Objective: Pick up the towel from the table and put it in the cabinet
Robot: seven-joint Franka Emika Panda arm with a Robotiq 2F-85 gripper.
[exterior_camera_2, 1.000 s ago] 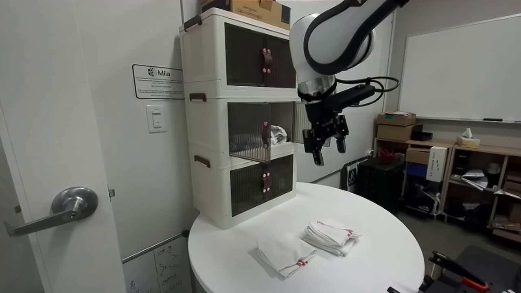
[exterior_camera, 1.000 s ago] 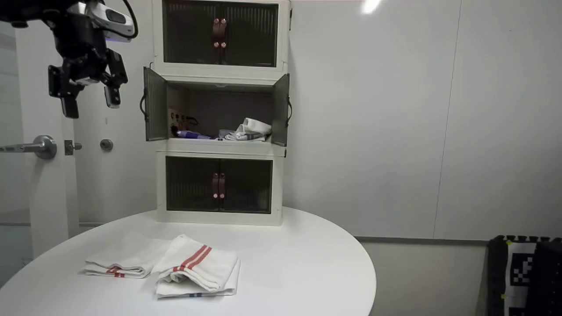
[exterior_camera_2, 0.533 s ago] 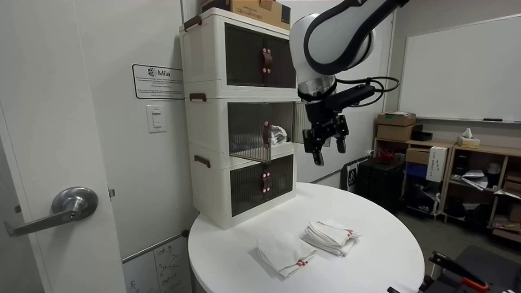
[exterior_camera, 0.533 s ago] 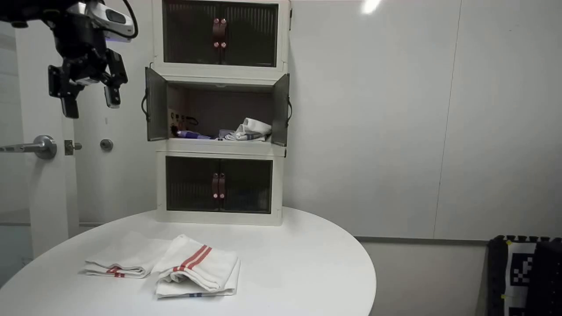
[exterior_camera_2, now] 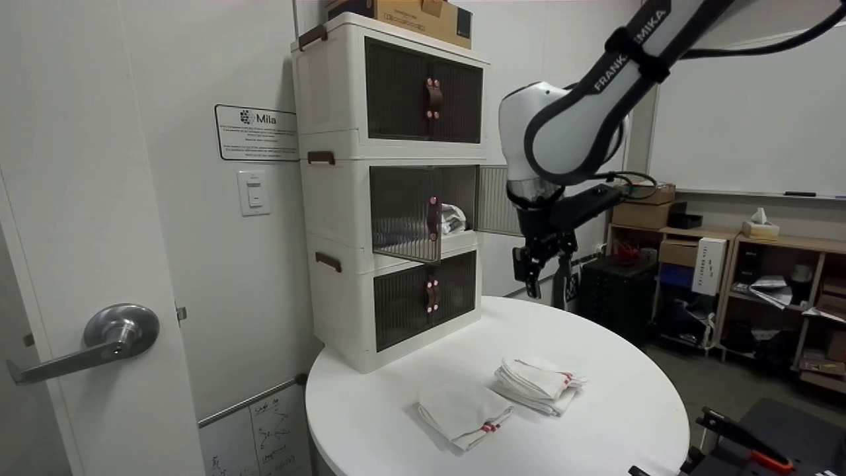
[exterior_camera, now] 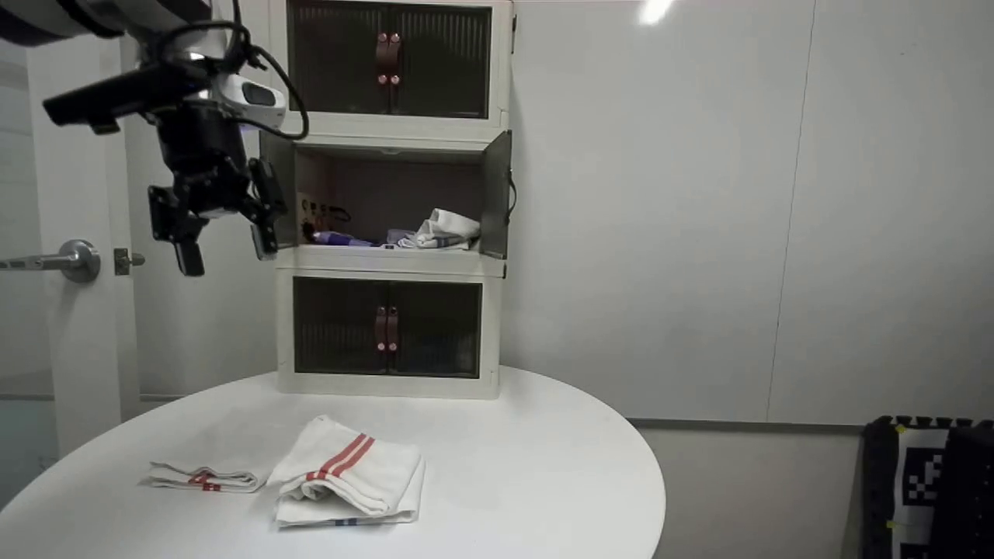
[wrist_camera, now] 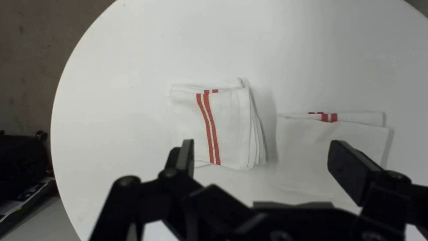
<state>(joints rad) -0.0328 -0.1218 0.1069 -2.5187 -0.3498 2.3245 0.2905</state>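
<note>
The towel [exterior_camera: 357, 466] is on the round white table [exterior_camera: 543, 473]. It is white and folded, and two red stripes run across it. It lies on top of a second white cloth [exterior_camera: 314, 510], which has a little blue mark on its edge. Just beside this pile is a third cloth [exterior_camera_2: 459, 415], flat and white, with small red marks at one edge. In the wrist view a thin strip of table shows between it and the pile.

The gripper [exterior_camera: 228, 258] hangs in the air, higher than the table top and well apart from the towel. It is let go, with its two black fingers [wrist_camera: 351, 170] spread wide. In the wrist view the tip of one finger hides a bit of the towel's corner, and the other finger is in front of the third cloth.

The tall white cabinet [exterior_camera: 388, 262] stands at the edge of the table. It has three parts, one on top of another. The top and bottom parts have their doors closed. In the middle part both dark doors [exterior_camera_2: 404, 211] are swung out. Inside are a crumpled white cloth [exterior_camera: 446, 227] and a purple thing [exterior_camera: 342, 239], too small to name. A brown cardboard box [exterior_camera_2: 420, 20] sits on top of the cabinet.
</note>
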